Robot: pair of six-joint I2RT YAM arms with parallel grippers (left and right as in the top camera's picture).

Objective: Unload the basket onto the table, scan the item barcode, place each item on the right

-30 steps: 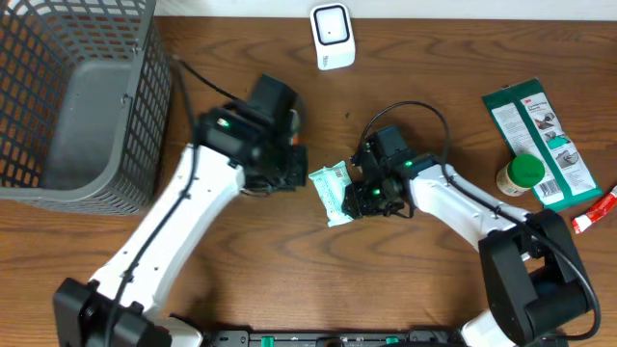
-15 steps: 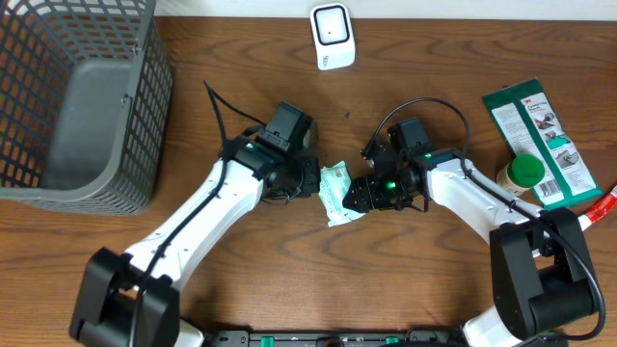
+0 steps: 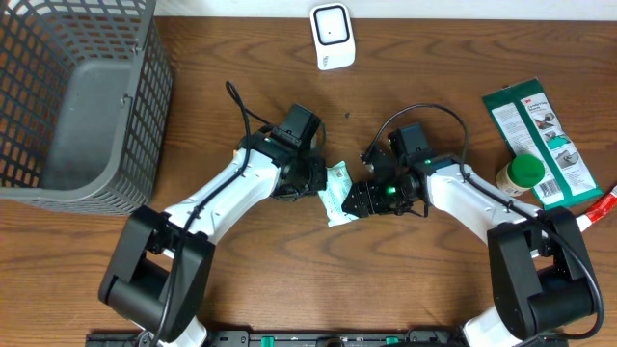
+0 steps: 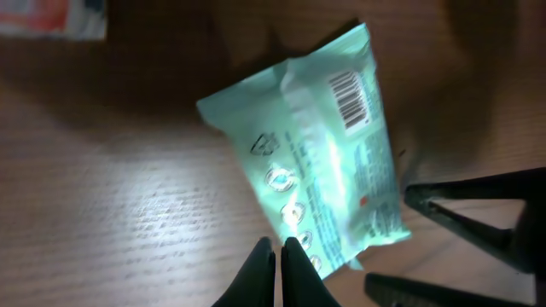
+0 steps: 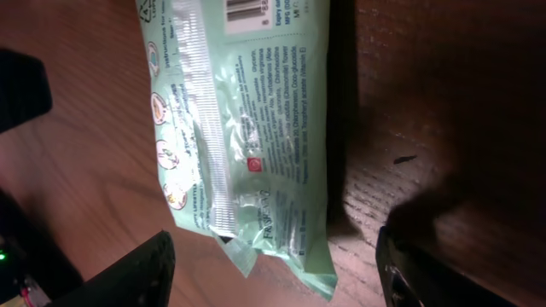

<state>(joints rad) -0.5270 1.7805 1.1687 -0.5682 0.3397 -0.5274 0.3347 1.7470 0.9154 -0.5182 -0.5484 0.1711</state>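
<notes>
The item is a mint-green packet lying flat on the wooden table between the two arms. Its barcode faces up near one end and also shows in the right wrist view, barcode. My left gripper is shut and empty, its tips just off the packet's left edge. My right gripper is open. Its fingers stand either side of the packet's near end without touching it. The white scanner stands at the table's back edge.
A grey mesh basket fills the back left. At the right lie a flat green package, a green-capped bottle and a red-and-white tube.
My left arm has swung right, bringing its shut gripper up to the packet's left side. My right gripper has opened wider over the packet.
</notes>
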